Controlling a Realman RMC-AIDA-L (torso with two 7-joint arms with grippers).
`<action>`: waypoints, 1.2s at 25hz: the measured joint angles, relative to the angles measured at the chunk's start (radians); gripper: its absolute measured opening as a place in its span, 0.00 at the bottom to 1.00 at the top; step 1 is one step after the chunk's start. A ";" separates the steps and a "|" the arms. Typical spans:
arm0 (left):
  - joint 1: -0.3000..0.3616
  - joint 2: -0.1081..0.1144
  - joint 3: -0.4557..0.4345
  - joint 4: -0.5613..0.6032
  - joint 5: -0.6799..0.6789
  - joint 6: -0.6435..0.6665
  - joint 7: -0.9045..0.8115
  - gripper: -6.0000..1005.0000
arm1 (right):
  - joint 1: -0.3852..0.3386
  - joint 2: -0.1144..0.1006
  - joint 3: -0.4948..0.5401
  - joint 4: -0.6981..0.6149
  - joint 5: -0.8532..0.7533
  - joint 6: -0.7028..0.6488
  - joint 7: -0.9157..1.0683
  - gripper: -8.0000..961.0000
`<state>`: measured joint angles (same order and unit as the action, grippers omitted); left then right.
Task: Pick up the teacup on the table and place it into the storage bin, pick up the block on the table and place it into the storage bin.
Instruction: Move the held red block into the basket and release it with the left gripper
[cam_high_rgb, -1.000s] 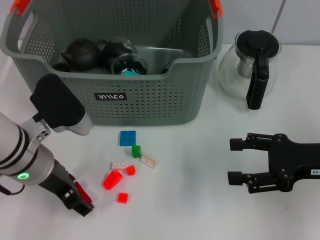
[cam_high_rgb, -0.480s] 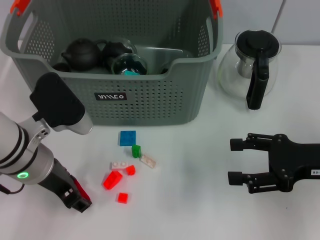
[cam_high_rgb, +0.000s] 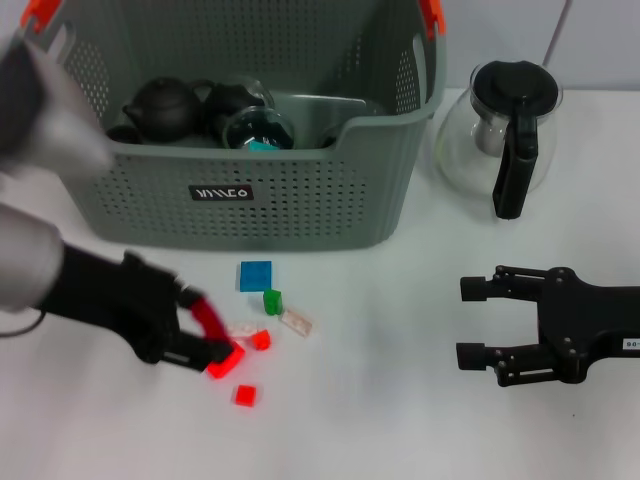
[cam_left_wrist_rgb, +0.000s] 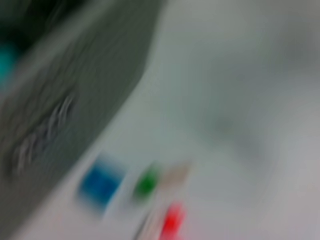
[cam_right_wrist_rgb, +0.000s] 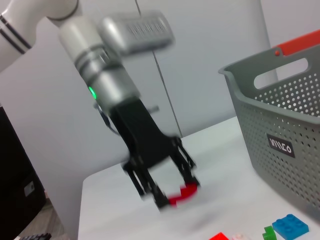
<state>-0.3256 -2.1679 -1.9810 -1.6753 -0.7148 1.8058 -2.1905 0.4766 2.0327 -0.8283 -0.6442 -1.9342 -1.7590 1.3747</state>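
While left gripper (cam_high_rgb: 212, 345) fingers (cam_high_rgb: 208, 320) spread, touching red block (cam_high_rgb: 225, 360)

Bright, even overhead light fills the head view, leaving the white table (cam_high_rgb: 380, 420) almost free of shadow apart from soft grey shading under the storage bin (cam_high_rgb: 300, 200) and beneath the right gripper (cam_high_rgb: 478, 322). The glass coffee pot (cam_high_rgb: 500, 130) carries small pale reflections. The left gripper (cam_high_rgb: 205, 340) and its arm are smeared by motion blur there, the upper arm a pale streak at the frame's edge, while the right side stays crisp. The left wrist view is blurred throughout: the bin wall and the small coloured blocks (cam_left_wrist_rgb: 145, 185) show only as soft smudges. In the right wrist view the left arm is softly blurred; the bin is sharp.
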 joint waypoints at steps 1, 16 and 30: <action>-0.023 0.005 -0.094 0.009 -0.092 0.061 0.040 0.66 | 0.000 0.000 0.000 0.000 0.000 0.000 0.000 0.95; -0.328 0.100 -0.347 0.298 -0.359 -0.292 -0.035 0.66 | 0.012 0.003 0.000 0.008 0.000 -0.003 0.000 0.95; -0.608 0.082 -0.158 0.856 0.210 -0.848 -0.150 0.69 | 0.012 0.001 0.000 0.008 0.007 -0.006 0.000 0.95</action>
<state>-0.9338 -2.0862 -2.1391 -0.8192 -0.5053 0.9573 -2.3404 0.4883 2.0341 -0.8283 -0.6366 -1.9274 -1.7645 1.3744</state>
